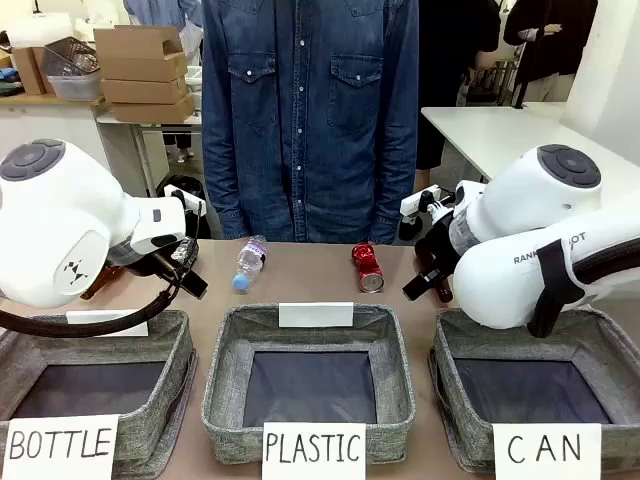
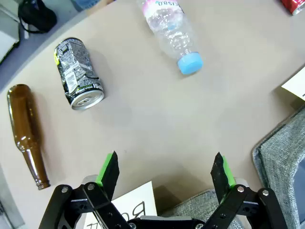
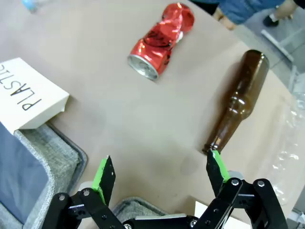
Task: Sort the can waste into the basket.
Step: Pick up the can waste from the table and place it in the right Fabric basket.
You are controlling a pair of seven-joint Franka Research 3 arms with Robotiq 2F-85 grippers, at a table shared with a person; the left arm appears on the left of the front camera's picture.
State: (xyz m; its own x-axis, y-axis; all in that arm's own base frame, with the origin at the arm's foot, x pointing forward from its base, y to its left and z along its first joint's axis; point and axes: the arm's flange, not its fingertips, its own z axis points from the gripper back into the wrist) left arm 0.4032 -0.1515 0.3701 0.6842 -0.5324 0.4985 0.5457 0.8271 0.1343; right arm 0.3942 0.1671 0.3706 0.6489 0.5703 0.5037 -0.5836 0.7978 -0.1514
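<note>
Currently, we hold the left gripper [image 2: 167,164] and right gripper [image 3: 160,167] wide apart, both empty. The red can [image 3: 162,40] lies just beyond the PLASTIC basket; the dark can [image 2: 78,74] lies well apart from it. We risk clamping the brown glass bottle [image 3: 236,100], near the CAN basket.

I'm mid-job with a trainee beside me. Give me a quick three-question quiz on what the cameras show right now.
1. True or false: the red can already lies in the basket signed CAN.
2. Which lies nearest the dark can: A a brown bottle, B a sponge, C a fork?
3. Fill in: the left pincer and the right pincer both stand ___.
Key: 1 false, it lies on the table; 2 A; 3 open.
</note>
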